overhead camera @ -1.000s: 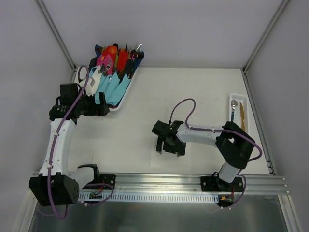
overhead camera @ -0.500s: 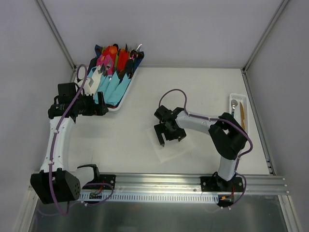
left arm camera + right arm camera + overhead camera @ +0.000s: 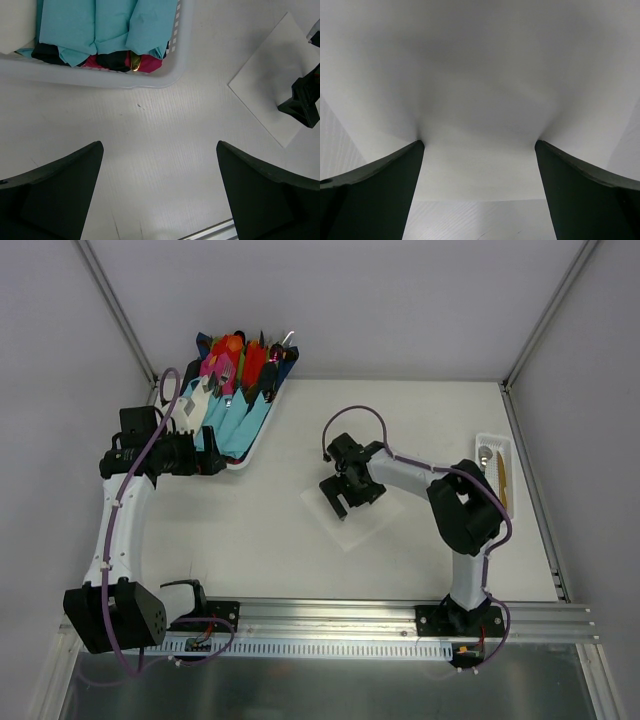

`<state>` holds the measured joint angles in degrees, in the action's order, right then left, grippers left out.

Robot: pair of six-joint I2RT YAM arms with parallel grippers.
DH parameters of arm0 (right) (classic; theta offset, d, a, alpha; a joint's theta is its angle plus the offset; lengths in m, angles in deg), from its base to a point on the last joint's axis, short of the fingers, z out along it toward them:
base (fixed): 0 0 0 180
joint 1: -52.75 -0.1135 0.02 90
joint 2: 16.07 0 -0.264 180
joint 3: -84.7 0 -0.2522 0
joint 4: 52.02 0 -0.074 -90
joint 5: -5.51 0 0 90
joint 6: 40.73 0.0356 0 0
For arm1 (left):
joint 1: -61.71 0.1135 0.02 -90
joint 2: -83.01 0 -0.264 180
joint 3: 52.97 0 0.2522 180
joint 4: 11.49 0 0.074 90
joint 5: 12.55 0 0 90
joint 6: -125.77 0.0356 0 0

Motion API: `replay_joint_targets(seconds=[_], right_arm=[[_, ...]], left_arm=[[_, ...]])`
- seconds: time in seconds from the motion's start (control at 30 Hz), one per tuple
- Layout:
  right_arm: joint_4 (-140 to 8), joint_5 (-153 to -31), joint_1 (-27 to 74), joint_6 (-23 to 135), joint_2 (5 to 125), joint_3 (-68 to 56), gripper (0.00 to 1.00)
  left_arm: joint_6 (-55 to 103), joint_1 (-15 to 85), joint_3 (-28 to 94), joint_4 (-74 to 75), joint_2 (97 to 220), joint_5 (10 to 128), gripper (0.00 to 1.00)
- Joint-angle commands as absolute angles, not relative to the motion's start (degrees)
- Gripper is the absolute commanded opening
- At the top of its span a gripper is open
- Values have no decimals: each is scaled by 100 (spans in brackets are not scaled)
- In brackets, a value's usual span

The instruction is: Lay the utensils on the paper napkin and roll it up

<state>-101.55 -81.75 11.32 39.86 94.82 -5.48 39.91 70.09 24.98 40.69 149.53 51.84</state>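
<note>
Look, right pincer spread wide, tips down on the paper napkin mid-tabletop, hiding part of it. And left pincer gapes too, holding nothing. The utensils sit far right, tiny, details lost.

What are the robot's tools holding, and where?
Nothing is gripped. The right tool, open, presses down on the paper napkin; the left tool is open, empty.
</note>
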Motion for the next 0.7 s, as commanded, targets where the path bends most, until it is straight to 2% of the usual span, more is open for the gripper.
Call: replay_joint_targets(seconds=[0.0,0.17,0.5,0.6,0.67], right_arm=[[-10172,-8194,1161,3740,9503,-200,99],[-10225,-8282,1161,4039,9170,-77,99],[-10735,-8300,1407,4101,7562,609,99],[-10910,-8501,2021,4206,6894,557,99],[-11121,-8747,2793,4224,6456,425,99]], left_arm=[[4113,7102,2742,4059,14911,4994,99],[4131,7102,2724,4060,14831,4967,99],[4105,7111,2751,4068,14673,4827,99],[4122,7111,2716,4060,14629,4800,99],[4122,7102,2698,4059,14638,4757,99]])
